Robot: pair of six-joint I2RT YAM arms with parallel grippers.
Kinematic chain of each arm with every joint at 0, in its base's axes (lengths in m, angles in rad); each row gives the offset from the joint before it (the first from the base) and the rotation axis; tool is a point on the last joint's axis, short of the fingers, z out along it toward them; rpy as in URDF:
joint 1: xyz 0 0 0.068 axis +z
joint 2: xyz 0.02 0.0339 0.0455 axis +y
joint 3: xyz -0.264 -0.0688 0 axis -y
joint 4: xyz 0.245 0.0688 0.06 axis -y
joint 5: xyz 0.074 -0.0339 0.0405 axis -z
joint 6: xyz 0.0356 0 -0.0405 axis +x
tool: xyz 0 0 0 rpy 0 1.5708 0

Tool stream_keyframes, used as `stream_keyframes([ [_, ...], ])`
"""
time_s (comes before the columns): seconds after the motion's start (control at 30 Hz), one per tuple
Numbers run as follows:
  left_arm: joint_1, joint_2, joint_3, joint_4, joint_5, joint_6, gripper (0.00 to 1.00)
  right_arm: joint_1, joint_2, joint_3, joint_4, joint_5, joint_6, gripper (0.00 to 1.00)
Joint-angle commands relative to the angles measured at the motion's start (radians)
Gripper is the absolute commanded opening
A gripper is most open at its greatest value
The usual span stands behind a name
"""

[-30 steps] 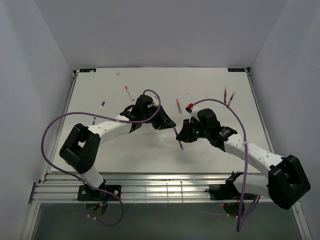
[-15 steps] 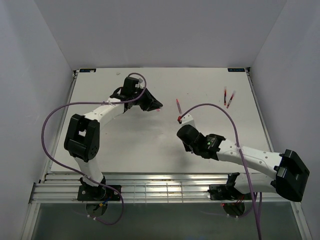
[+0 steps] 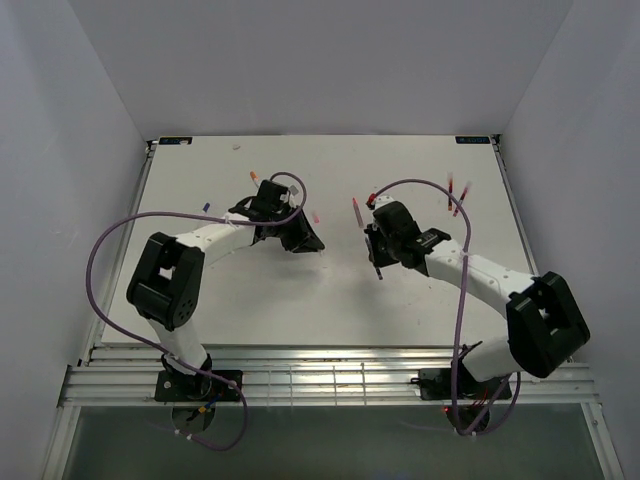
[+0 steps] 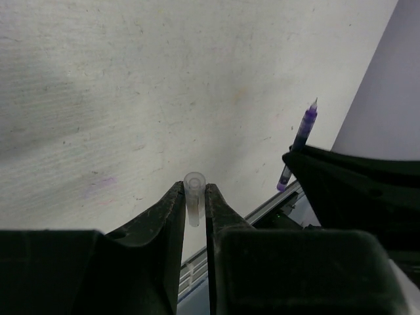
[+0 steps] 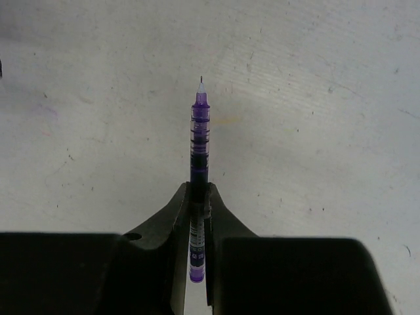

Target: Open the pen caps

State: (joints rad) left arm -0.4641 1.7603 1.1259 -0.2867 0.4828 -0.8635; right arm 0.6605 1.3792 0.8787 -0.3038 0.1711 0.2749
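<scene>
Scattered pens (image 3: 451,192) across far tabletop (image 3: 330,160)

Cap (image 4: 195,189) left of pen (image 4: 300,140), over table (image 4: 131,98)

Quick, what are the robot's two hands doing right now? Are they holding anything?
Left gripper: closed on a small pale see-through plastic cap.
Right gripper: closed on a slim purple uncapped pen.

No legible text showing anywhere. Purple pen (image 5: 199,141) carrying fine print on barrel between right gripper (image 5: 198,197) fingers, too small for reading. Far-left sticker (image 3: 174,140) and far-right sticker (image 3: 472,140) sitting on table (image 3: 420,310) edge, well beyond gripper, blurring out.
</scene>
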Motion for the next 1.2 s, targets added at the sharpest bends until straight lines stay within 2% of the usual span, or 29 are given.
stream_keyframes([
  [0.0, -0.042, -0.002, 0.005, -0.045, -0.061, 0.086, 0.00, -0.042, 0.099, 0.088, 0.051, -0.125, -0.069, 0.08],
  [0.1, -0.074, 0.059, 0.051, -0.101, -0.122, 0.122, 0.01, -0.059, 0.184, 0.124, 0.064, -0.140, -0.077, 0.08],
  [0.47, -0.090, 0.172, 0.126, -0.132, -0.142, 0.149, 0.01, -0.113, 0.354, 0.164, 0.140, -0.160, -0.094, 0.08],
  [1.17, -0.090, 0.254, 0.186, -0.216, -0.243, 0.167, 0.07, -0.119, 0.399, 0.128, 0.178, -0.041, -0.049, 0.08],
])
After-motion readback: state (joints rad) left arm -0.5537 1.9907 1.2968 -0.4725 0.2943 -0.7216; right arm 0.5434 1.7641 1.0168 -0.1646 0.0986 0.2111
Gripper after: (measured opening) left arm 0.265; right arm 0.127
